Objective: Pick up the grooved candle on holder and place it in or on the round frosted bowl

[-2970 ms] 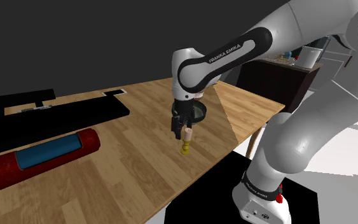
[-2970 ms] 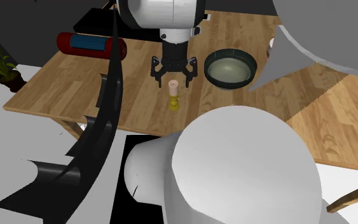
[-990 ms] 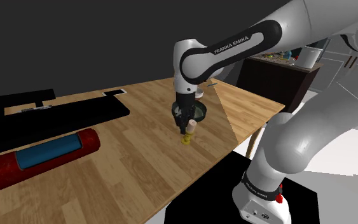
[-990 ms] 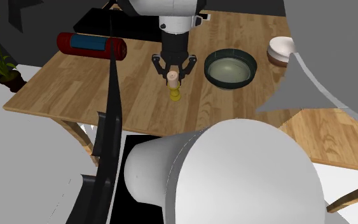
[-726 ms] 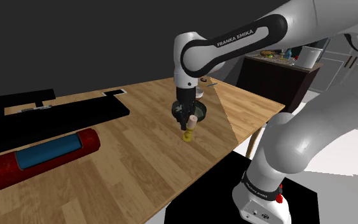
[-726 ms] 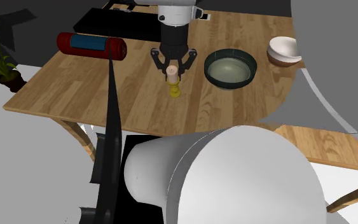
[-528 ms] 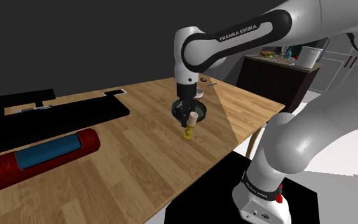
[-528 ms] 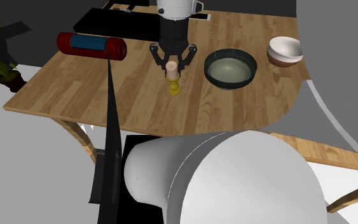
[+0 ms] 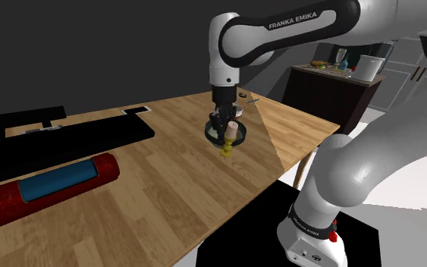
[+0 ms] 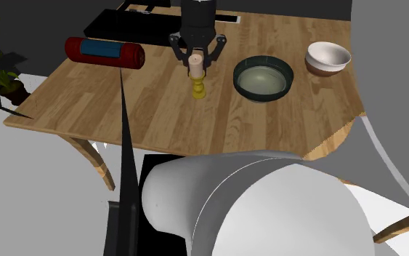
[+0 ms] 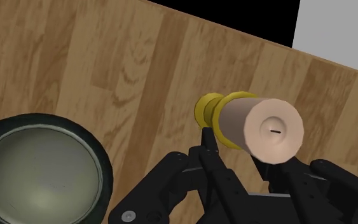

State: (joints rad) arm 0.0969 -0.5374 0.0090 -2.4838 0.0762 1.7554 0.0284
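Pale candle (image 10: 195, 68) on a yellow holder (image 10: 199, 89), clamped in the black gripper's (image 10: 196, 54) jaws near the dark-rimmed bowl (image 10: 263, 78).

From the shoulder side the gripper and candle cover most of that bowl, and I cannot tell whether the holder's foot touches the wooden table (image 10: 152, 109). One finger (image 11: 208, 137) presses the candle's side; the other sits behind it. The robot's white body (image 10: 253, 211) blocks the table's near edge. A red roll (image 10: 104, 49), a white bowl (image 10: 328, 57) and a black board (image 9: 60, 136) lie farther off, before a dark wall (image 9: 90, 53).
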